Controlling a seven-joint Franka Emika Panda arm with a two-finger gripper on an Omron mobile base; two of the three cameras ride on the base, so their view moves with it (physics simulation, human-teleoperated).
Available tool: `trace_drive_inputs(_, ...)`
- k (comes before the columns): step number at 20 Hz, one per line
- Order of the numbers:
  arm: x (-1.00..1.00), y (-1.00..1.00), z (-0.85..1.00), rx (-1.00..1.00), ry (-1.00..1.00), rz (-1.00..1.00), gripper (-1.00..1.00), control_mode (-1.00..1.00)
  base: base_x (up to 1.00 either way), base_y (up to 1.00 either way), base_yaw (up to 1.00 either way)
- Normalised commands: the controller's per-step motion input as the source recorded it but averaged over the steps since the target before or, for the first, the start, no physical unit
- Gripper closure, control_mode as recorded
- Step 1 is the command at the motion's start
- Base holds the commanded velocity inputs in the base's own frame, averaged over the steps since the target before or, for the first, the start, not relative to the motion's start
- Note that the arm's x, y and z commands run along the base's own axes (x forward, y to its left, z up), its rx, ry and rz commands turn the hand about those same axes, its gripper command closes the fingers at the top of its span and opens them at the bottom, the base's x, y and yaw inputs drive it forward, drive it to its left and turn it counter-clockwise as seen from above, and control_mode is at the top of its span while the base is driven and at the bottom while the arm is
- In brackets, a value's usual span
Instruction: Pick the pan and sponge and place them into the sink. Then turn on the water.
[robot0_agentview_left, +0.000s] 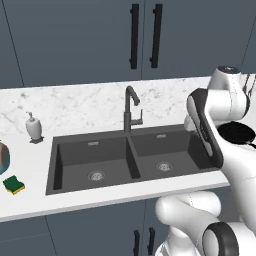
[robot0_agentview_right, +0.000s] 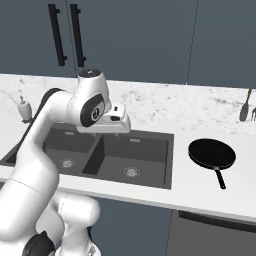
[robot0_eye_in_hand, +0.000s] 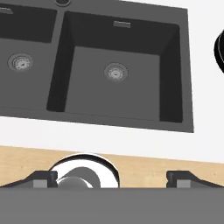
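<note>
The round, shallow black pan lies on the white worktop to the right of the gripper, outside the dark grey double-basin sink. The green-and-yellow sponge rests far left. Gripper wide open, empty, above the sink's front edge. No water runs; nothing is done yet.

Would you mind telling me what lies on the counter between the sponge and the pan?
The sink lies between them: the left base view shows the sponge on the counter left of it, and the pan sits right of it, clearest in the right base view.
</note>
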Motion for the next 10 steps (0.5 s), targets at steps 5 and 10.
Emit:
trace_drive_inputs(5,-0.21,-0.48,-0.09,-0.04,0.0,0.0,-1.0,-1.0,0.0,0.0,0.0)
trace_drive_inputs(10,-0.17,-0.62,-0.22,0.0,0.0,0.06,-1.0,-1.0,0.0,0.0,0.0)
